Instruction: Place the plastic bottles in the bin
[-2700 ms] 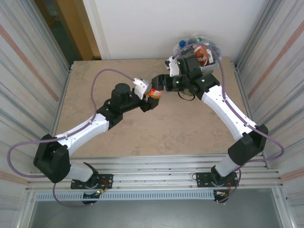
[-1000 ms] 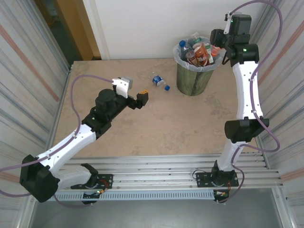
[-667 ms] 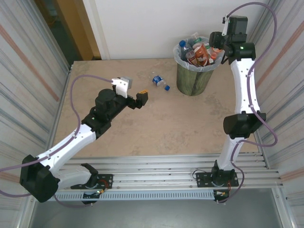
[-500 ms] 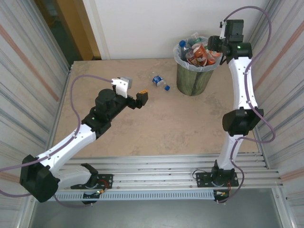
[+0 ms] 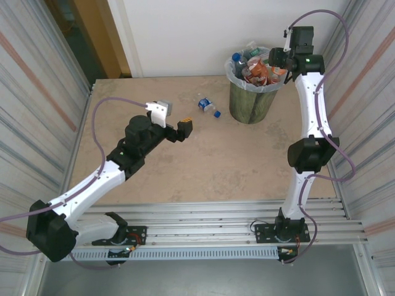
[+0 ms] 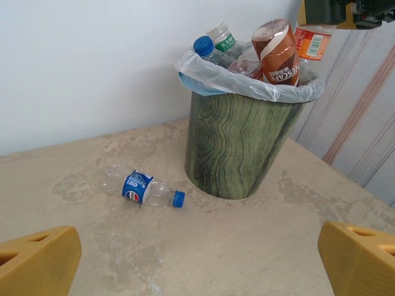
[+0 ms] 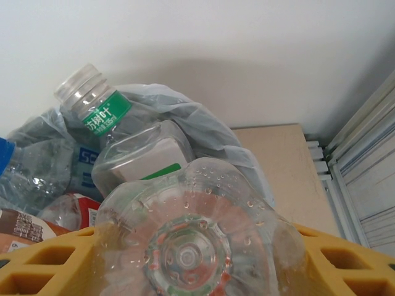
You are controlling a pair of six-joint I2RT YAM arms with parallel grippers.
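The dark green bin (image 5: 252,102) (image 6: 241,148) stands at the back right of the table, heaped with several plastic bottles (image 5: 254,66) (image 6: 276,52). My right gripper (image 5: 279,58) (image 7: 197,262) hovers at the bin's right rim, shut on a clear orange-labelled bottle (image 6: 310,41) whose base (image 7: 197,237) faces the wrist camera between the yellow fingers (image 7: 49,265). One clear bottle with a blue label and blue cap (image 5: 208,106) (image 6: 145,190) lies on the table just left of the bin. My left gripper (image 5: 174,118) (image 6: 197,265) is open and empty, short of that bottle.
A green-labelled clear bottle (image 7: 102,114) and the liner bag (image 7: 203,132) stick up above the bin rim. Corrugated metal walls (image 5: 358,92) flank the table on both sides, and a white wall closes the back. Bare tabletop (image 5: 216,160) lies between the arms.
The right arm has swung well to the right to the bin, bringing the held bottle over its right rim. The left arm has drawn back a little to the left and its gripper has opened wider.
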